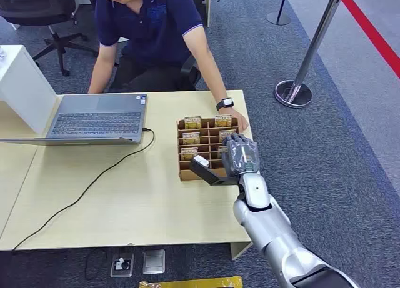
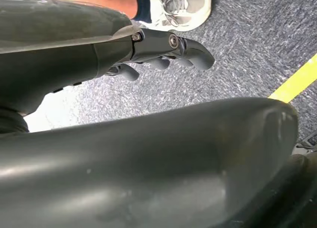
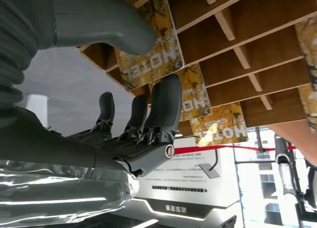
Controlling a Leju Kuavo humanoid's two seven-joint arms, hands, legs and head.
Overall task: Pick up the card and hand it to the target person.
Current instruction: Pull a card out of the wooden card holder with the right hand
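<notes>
A brown slotted card rack [image 1: 181, 169] stands on the table's right part, with several yellow "HOTEL" cards [image 1: 191, 138] upright in it. My right hand [image 1: 239, 157] is over the rack's near right side, its black wrist camera mount stretched toward the front left slot. A white label is on the mount's end. In the right wrist view a "HOTEL" card [image 3: 149, 57] sits between the thumb and the fingers [image 3: 164, 102], which stand apart; a firm pinch is not visible. The person [image 1: 155, 32] sits behind the table, one hand [image 1: 239, 120] on the rack's far corner. My left hand [image 2: 176, 47] hangs over carpet, holding nothing.
An open laptop [image 1: 97, 116] sits at the table's back left, its black cable [image 1: 94, 185] trailing across the wood. A white box [image 1: 21, 85] stands at the far left. A stanchion [image 1: 295, 91] with a red belt is on the carpet to the right.
</notes>
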